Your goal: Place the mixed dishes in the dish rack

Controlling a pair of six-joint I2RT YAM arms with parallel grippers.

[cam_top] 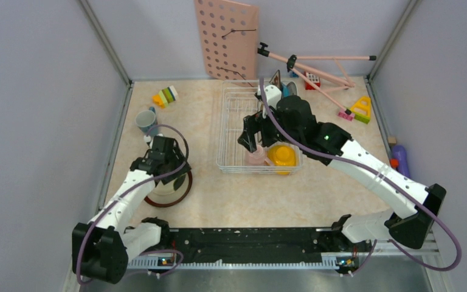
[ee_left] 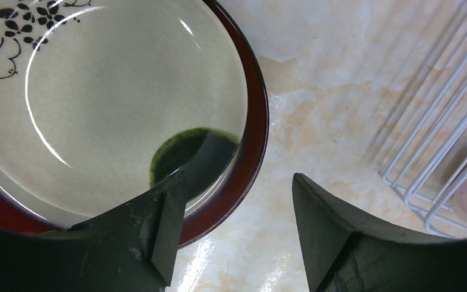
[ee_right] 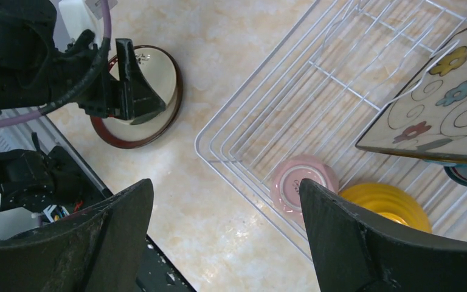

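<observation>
The brown-rimmed cream plate [cam_top: 181, 193] lies on the table left of the dish rack [cam_top: 234, 131]. My left gripper [ee_left: 237, 182] is open low over it, one finger above the plate's [ee_left: 115, 103] inside, the other outside its rim. My right gripper [ee_right: 225, 182] is open and empty above the rack's [ee_right: 261, 121] near left corner. In the rack are the upside-down pink mug [ee_right: 301, 182], the yellow bowl [ee_right: 389, 204] and the square flowered plate [ee_right: 438, 115], standing on edge. The teal mug [cam_top: 146, 120] stands at the far left. The round white plate is not visible.
A pink pegboard [cam_top: 228, 39] leans on the back wall and a pink tripod [cam_top: 316, 67] lies behind the rack. Toy blocks sit at back left [cam_top: 166, 95] and back right [cam_top: 360, 109]. A purple bottle [cam_top: 400, 159] lies by the right wall.
</observation>
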